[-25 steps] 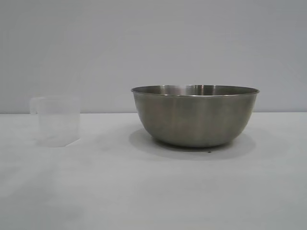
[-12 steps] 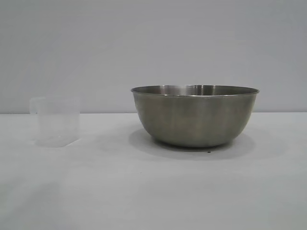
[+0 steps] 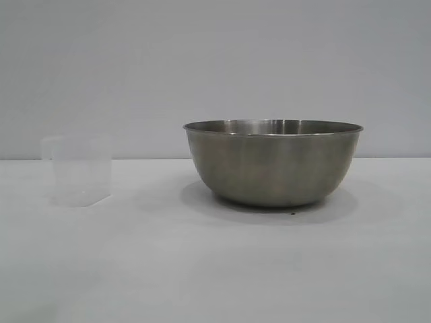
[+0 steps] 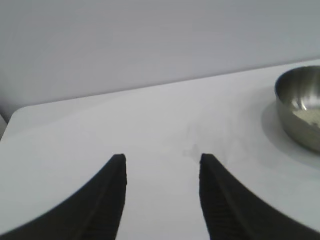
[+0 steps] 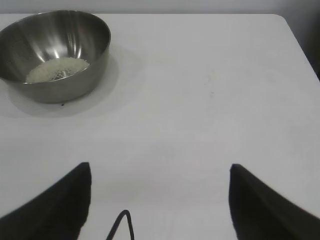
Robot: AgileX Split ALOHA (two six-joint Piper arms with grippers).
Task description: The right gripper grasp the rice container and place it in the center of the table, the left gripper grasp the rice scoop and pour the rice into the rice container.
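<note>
Beside the bowl, well to its left on the counter, the cup stands upright and empty, unmoved; rice lies in the bowl. Left gripper and right gripper: jaws open, empty, clear of both. Pouring appears complete.

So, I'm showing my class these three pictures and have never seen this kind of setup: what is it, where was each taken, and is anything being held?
This is a robot with two arms at a white table. One picture comes from a camera standing outside, level with the tabletop; the other two come from small cameras on the arms' wrists. The dark curved shapes are claw fingers: the left gripper in one, the right gripper in the other. Both are open and hold nothing. On the table stand a steel bowl, the rice container, and apart from it a translucent plastic cup, the rice scoop, upright. The right wrist view shows rice lying in the bowl's bottom.
</note>
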